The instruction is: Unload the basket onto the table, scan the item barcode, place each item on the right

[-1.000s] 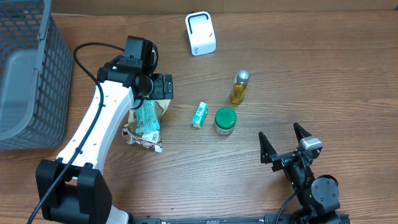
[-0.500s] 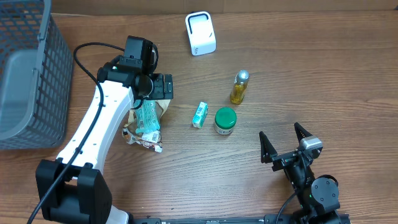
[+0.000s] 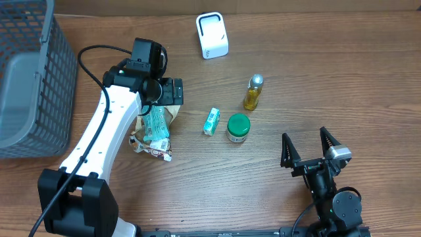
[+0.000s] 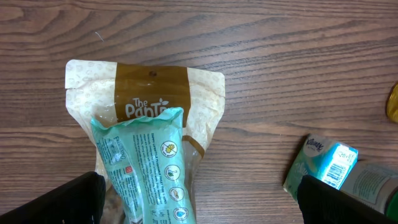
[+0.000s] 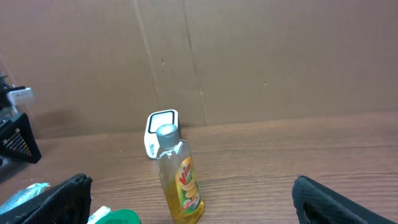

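Overhead: yellow bottle, green-lidded jar between scanner and right gripper.

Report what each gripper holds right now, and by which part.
Nothing is held. The left gripper hangs with jaws open above the green packet lying on the tan pouch; the right gripper stands open over the table.

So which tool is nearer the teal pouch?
Left. The left tool is open, directly above the teal pouch. The right tool, also open, sits far off to the right, beyond the green-lidded jar.
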You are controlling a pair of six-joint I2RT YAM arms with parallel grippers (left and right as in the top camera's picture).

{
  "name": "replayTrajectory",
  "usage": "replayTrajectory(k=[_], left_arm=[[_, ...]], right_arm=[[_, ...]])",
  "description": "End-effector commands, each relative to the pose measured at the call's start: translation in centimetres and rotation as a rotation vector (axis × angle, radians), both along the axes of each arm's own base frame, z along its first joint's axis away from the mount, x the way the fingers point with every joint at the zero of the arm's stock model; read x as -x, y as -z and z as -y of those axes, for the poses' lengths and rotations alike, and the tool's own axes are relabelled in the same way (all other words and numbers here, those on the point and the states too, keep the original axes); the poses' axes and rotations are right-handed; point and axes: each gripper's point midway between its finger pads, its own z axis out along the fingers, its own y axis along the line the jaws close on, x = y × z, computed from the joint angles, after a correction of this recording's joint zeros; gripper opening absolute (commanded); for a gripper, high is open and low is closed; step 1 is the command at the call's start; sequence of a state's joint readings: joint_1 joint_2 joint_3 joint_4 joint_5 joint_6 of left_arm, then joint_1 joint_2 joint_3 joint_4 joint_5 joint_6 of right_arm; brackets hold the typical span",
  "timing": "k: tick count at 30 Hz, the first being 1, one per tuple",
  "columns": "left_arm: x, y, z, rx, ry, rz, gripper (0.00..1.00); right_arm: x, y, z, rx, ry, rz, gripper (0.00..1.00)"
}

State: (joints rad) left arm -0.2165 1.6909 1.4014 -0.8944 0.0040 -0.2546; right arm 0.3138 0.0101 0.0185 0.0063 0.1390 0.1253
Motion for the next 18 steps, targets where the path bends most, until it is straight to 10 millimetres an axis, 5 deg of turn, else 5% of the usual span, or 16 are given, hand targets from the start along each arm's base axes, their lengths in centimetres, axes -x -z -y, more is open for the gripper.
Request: replayTrajectory(k=[1, 13, 18], left_arm=[[-0.4, -0.7, 0.5, 0.005, 0.023, 0.020, 1.00], [-0.4, -0.7, 0.5, 0.006, 0.024, 0.020, 1.00], [-0.4, -0.7, 0.5, 0.006, 0.024, 0.020, 1.00]], right_arm=[[-0.1, 0.3, 0.4, -0.042, 0.016, -0.013, 1.00], [2.3, -5.6, 1.0, -0.093, 0.006, -0.031, 1.00], [2.5, -6.4, 1.1, -0.113, 0.004, -0.022, 1.00]])
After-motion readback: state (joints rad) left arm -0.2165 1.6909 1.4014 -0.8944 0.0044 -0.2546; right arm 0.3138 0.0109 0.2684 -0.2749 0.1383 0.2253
